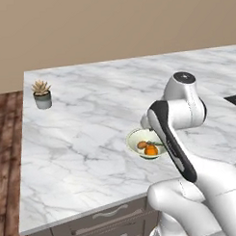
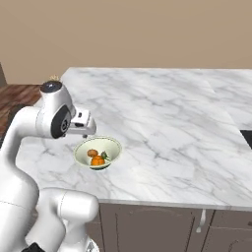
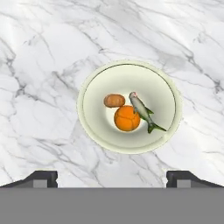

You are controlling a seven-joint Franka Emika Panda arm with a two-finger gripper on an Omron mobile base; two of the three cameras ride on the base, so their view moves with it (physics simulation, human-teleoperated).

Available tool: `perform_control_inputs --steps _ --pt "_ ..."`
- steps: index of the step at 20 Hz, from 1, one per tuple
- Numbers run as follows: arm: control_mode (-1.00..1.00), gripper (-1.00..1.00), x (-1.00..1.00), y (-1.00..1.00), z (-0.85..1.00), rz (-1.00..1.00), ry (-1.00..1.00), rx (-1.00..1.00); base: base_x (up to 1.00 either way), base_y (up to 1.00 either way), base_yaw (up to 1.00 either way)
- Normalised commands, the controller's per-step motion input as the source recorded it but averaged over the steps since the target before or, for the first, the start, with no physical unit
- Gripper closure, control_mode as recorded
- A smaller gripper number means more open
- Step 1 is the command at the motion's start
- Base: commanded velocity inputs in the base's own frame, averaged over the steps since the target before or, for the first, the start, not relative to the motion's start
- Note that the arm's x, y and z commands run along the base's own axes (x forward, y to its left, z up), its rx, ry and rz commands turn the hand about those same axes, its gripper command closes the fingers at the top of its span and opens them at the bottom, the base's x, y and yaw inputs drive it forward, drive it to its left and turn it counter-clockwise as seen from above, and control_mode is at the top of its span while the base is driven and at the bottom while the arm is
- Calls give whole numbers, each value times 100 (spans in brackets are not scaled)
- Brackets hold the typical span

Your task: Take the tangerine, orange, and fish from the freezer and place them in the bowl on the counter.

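White marble with grey veins is making up the counter (image 1: 82,140), which is sitting over grey drawers (image 1: 114,219) with silver handles. No writing or label is showing on the counter or the things on it.

The arm (image 2: 29,133) is folding over at the elbow, its wrist pointing straight down above the bowl (image 3: 87,127). The gripper (image 3: 112,177) is hanging above the bowl with its jaws standing wide apart, holding nothing (the two dark fingertips (image 3: 41,177) are sitting at the far sides of the hand view, with bare marble between them).

The bowl is resting on the counter near its front edge: round, shallow, smooth, pale cream-green. Inside it, three things are lying together at the middle: a round bright orange (image 3: 127,118), a smaller, duller oval tangerine (image 3: 114,100) touching it, and a slim grey fish (image 3: 142,111) lying slantwise against the orange's other side.

A small grey pot (image 1: 42,100) with a spiky succulent is standing well apart, near the counter's far left corner.
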Motion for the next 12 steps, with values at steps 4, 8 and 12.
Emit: perform_control_inputs --steps 4,8,12 --pt "-100 -100 -100 26 59 0 -2 0 0 0 0" --pt "-100 -100 -88 28 49 6 0 0 0 0 0" --pt "-100 -100 -81 -6 9 3 -2 0 0 0 0"
